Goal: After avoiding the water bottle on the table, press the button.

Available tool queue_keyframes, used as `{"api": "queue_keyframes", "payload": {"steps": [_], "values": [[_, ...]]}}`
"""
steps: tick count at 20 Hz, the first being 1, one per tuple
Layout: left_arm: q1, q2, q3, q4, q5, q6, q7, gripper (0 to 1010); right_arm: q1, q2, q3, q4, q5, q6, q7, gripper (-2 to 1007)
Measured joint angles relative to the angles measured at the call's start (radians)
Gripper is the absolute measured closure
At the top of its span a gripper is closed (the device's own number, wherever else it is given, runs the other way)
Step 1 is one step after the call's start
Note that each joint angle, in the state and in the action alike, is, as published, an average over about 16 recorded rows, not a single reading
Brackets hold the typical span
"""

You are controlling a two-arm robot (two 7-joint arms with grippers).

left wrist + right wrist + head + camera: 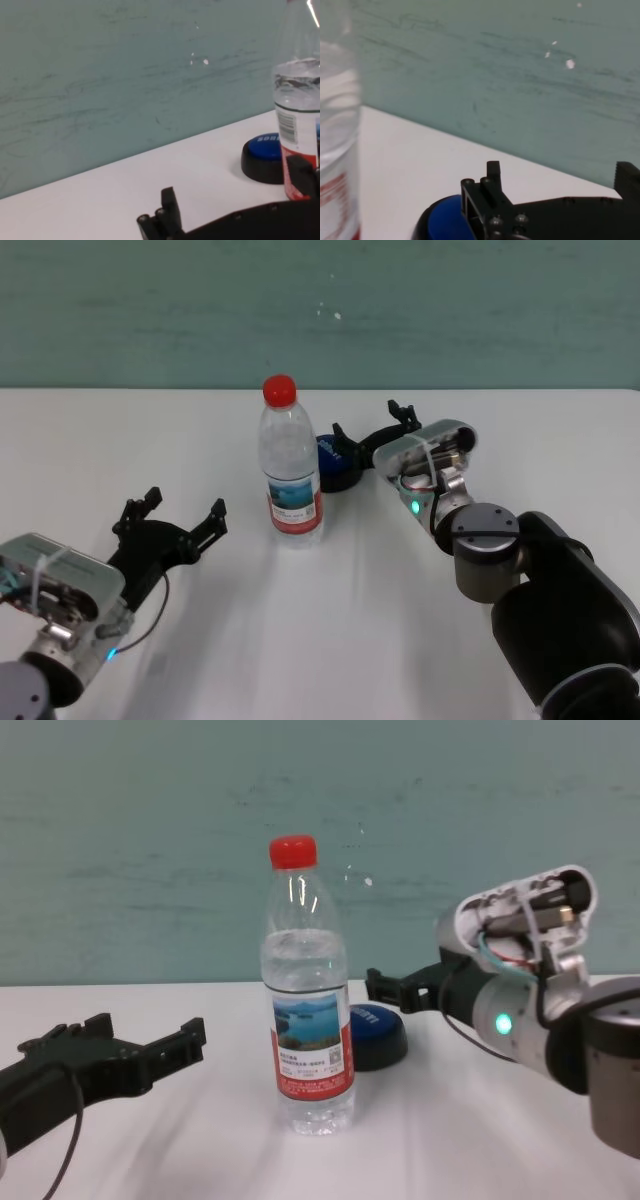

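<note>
The water bottle [291, 465] stands upright in the middle of the white table [110, 440], clear with a red cap; it also shows in the chest view [308, 1020]. The blue button [334, 466] on its black base sits just behind the bottle to its right, partly hidden by it, and shows in the chest view [376, 1034]. My right gripper [370, 428] is open, to the right of the bottle, with one finger over the button's edge [445, 220]. I cannot tell whether it touches. My left gripper [178, 512] is open and empty, low at the bottle's left.
A green wall [320, 300] runs along the table's far edge. The bottle [299, 115] stands close to my left gripper's far finger, with the button [262, 156] behind it. Bare tabletop lies right of my right arm.
</note>
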Motion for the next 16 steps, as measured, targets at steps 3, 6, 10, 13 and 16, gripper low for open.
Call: {"api": "queue_keyframes", "payload": {"steps": [3, 6, 10, 13, 16], "values": [[0.000, 0.000, 0.000, 0.000, 0.000, 0.000, 0.000, 6, -0.021, 0.010, 0.010, -0.039, 0.016, 0.009, 0.003, 2], [0.000, 0.000, 0.000, 0.000, 0.000, 0.000, 0.000, 6, -0.043, 0.021, 0.020, -0.080, 0.031, 0.019, 0.006, 2], [0.000, 0.000, 0.000, 0.000, 0.000, 0.000, 0.000, 6, -0.075, 0.039, 0.030, -0.137, 0.049, 0.033, 0.014, 2], [0.000, 0.000, 0.000, 0.000, 0.000, 0.000, 0.000, 6, -0.101, 0.053, 0.038, -0.183, 0.062, 0.044, 0.019, 2], [0.000, 0.000, 0.000, 0.000, 0.000, 0.000, 0.000, 6, -0.128, 0.067, 0.044, -0.226, 0.074, 0.053, 0.024, 2]]}}
